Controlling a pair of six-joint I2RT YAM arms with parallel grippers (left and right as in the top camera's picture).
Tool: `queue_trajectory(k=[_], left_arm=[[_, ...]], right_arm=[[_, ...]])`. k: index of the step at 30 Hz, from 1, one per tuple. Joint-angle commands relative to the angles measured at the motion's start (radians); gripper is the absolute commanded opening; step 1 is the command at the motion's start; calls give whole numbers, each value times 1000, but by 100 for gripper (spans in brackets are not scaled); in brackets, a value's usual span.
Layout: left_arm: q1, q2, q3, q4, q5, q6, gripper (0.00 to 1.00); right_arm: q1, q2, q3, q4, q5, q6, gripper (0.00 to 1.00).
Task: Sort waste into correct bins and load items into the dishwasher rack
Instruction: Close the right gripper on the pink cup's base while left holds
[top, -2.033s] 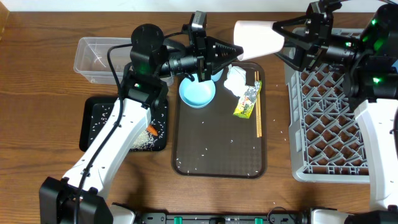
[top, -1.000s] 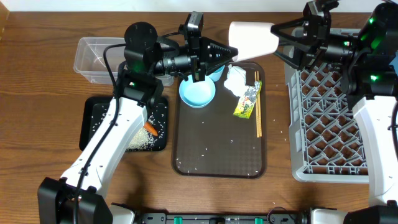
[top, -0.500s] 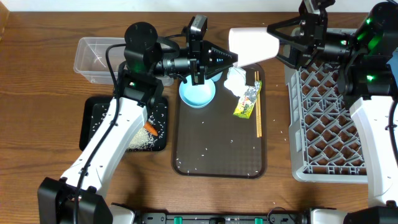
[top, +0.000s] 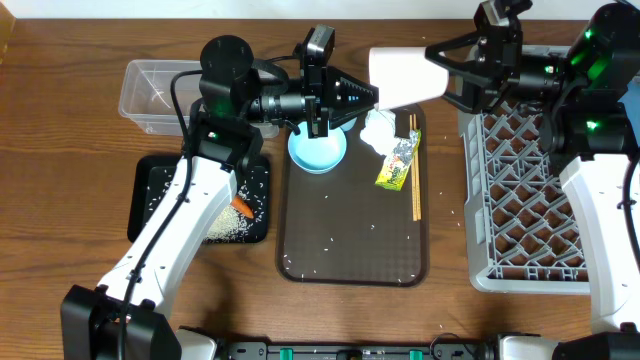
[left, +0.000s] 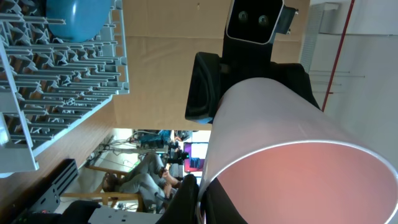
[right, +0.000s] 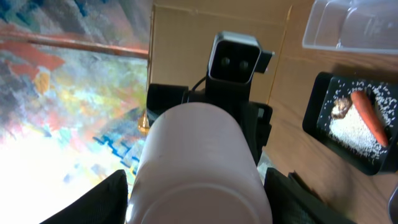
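Note:
The pinkish-white cup (top: 405, 75) (left: 280, 143) (right: 199, 162) lies sideways in the air above the back of the brown tray (top: 350, 235), held from one end. My left gripper (top: 372, 93) (left: 200, 186) is shut on its rim, one finger inside and one outside. My right gripper (top: 440, 75) (right: 198, 199) is around the base end, its fingers not yet closed on it. On the tray sit a light-blue bowl (top: 318, 150), crumpled white paper (top: 378, 130), the yellow-green wrapper (top: 397, 163) and chopsticks (top: 416, 175). The grey rack (top: 525, 170) is at the right, with a blue plate (left: 81, 15) in it.
The black tray (top: 160, 200) (right: 317, 118) at the left holds rice (top: 230, 225), a carrot (top: 241, 208) (right: 367, 115) and a brown lump (right: 339, 109). The clear tub (top: 150, 95) (right: 354, 25) stands behind it. Rice grains are scattered on the brown tray.
The cup and both grippers have drifted slightly left over the last two seconds. The left gripper stays shut, the right has closed a little; nothing on the tray moved.

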Motion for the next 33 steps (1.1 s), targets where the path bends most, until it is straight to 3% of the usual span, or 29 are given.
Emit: queue_trajectory(k=[1,11,30,33], left_arm=[[11,-6,10,6,13,-10,6],[13,-6,10,6,13,-10,6],[13,-6,10,6,-10,-13,6],[13,-6,10,6,-10,-13,6]], right_arm=[[14,9,6,3,-43,11,63],[18,9,6,3,-63,18,59],[45,9,6,3,-59,26,64],[48,9,6,4,-55,26,56]])
